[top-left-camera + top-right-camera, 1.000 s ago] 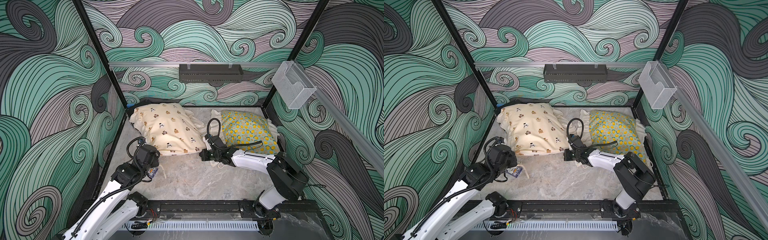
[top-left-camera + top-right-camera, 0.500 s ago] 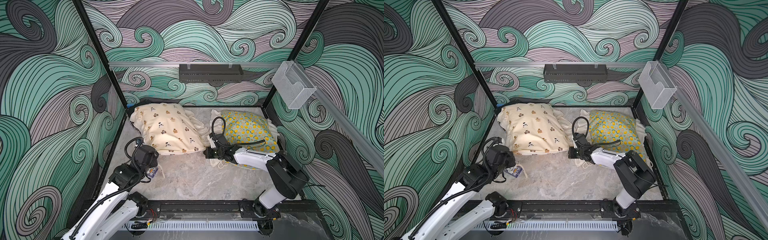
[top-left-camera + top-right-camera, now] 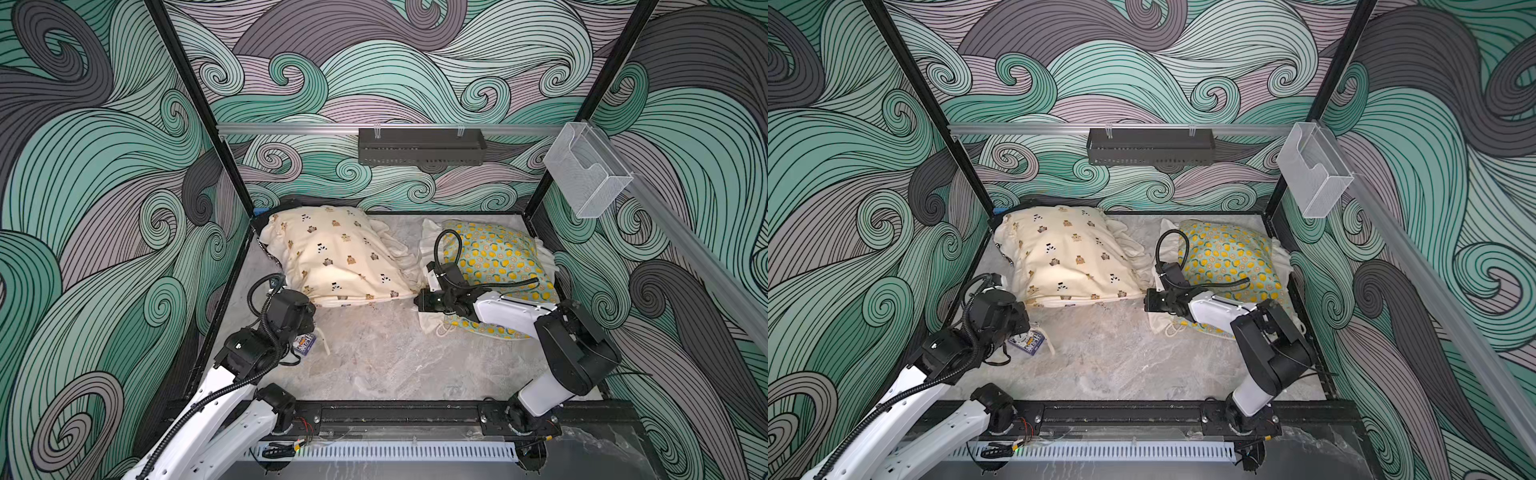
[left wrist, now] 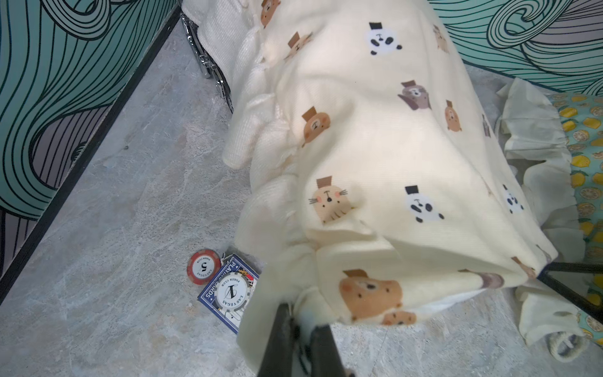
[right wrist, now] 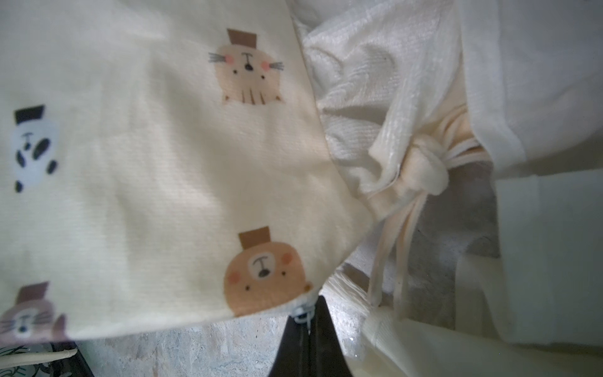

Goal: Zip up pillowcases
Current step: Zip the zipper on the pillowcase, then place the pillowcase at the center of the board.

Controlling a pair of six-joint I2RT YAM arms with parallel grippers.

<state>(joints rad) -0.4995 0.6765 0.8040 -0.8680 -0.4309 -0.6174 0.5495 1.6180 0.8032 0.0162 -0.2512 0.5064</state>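
**Claws closed on both near corners of the bear pillowcase**

Left claw [image 4: 298, 339] is pinched shut on cream cloth at one near corner of the bear pillowcase [image 3: 336, 253]. The right claw [image 5: 308, 339] is closed on a small white tab at the hem of the other near corner. That pillowcase lies near the back left corner of the desk [image 3: 374, 361]. Its ribbed cream knit is dotted with hatted bears, pandas and cats, with a gathered ruffle along its sides. Just beside it on the right sits the lemon pillowcase [image 3: 494, 257], mint-green with yellow fruit and a crumpled cream frill. The right arm [image 3: 511, 311] reaches across its near edge.

The desk is a matt grey marbled slab in a black frame. Near the left claw lie a blue playing-card pack [image 4: 208, 294], a white poker chip [image 4: 230, 291] on top of it and a red chip [image 4: 202, 266] just beside. Walls [image 3: 104, 166] of teal, grey and lilac swirls enclose the cell. On the back rail hangs a black perforated tray [image 3: 419, 145], and on the right rail a white wire-mesh holder [image 3: 586, 174].
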